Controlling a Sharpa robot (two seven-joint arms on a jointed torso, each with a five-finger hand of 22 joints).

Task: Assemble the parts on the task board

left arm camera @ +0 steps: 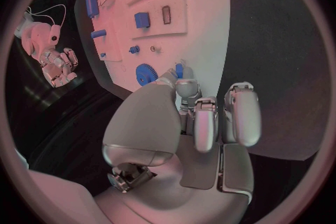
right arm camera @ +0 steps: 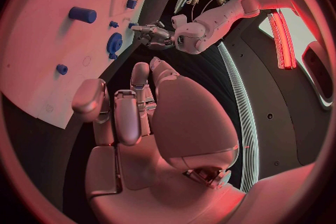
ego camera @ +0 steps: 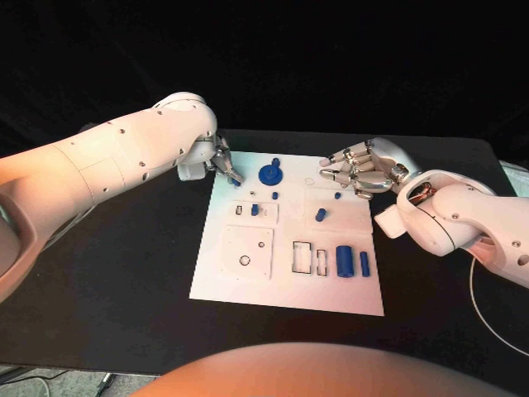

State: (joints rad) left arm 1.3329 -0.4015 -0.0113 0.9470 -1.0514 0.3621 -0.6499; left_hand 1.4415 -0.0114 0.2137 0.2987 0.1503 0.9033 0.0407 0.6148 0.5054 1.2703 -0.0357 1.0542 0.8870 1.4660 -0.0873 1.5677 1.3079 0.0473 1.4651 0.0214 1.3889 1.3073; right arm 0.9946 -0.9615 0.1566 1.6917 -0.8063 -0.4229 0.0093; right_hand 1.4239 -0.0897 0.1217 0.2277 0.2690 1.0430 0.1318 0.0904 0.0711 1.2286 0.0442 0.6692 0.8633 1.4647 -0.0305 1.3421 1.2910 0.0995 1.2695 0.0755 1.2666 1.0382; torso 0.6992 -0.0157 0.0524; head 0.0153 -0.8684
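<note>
**Inspector:** Start at the near edge of the task board (ego camera: 217,285).

**Assistant:** Near right, a wide blue block (ego camera: 345,260) and a slim blue bar (ego camera: 364,263) stand side by side, beside empty rectangular slots (ego camera: 302,257). Mid-board, a small blue peg (ego camera: 255,210) and a tilted blue cylinder (ego camera: 321,215). At the far end, the blue gear (ego camera: 270,174).

**Inspector:** Hands?

**Assistant:** The left hand (ego camera: 217,161) is at the far left corner, pinching a small blue piece (left arm camera: 179,70) between its fingertips, just beside the gear. The right hand (ego camera: 362,169) hovers off the far right corner, fingers curled inward, nothing in them.

**Inspector:** Handling?

**Assistant:** My judgement: the parts are light, rigid plastic, smooth and liable to slip or roll. The held piece is best gripped across its sides, leaving its end free for seating. The cylinder wants a grip at mid-length; the gear, by its hub or toothed rim.
</note>
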